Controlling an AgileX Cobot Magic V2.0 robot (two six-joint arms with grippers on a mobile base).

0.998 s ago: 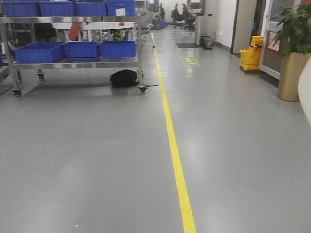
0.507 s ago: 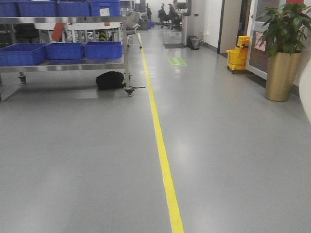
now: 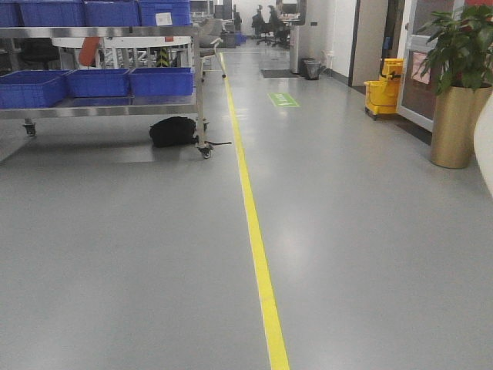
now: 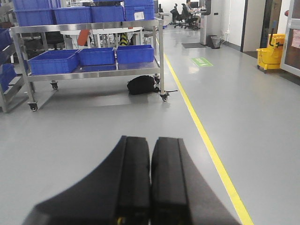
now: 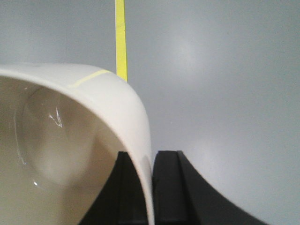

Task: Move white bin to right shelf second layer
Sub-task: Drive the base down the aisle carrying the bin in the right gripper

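Observation:
In the right wrist view my right gripper [image 5: 151, 157] is shut on the wall of the white bin [image 5: 70, 136], one finger inside and one outside. The glossy cream bin fills the left of that view and hangs above the grey floor. A white sliver at the front view's right edge [image 3: 485, 146] may be the bin. My left gripper [image 4: 150, 143] is shut and empty, held above the floor. The right shelf second layer with rollers is out of view.
A steel wheeled rack [image 3: 115, 108] with blue crates [image 3: 96, 82] stands far left, a black bag [image 3: 172, 131] under it. A yellow floor line [image 3: 258, 254] runs down the aisle. A gold planter [image 3: 456, 127] and yellow mop bucket [image 3: 383, 94] stand right.
The front view has swung right: rack and yellow line slid left, then the scene shifted slightly and the planter moved a little right and down.

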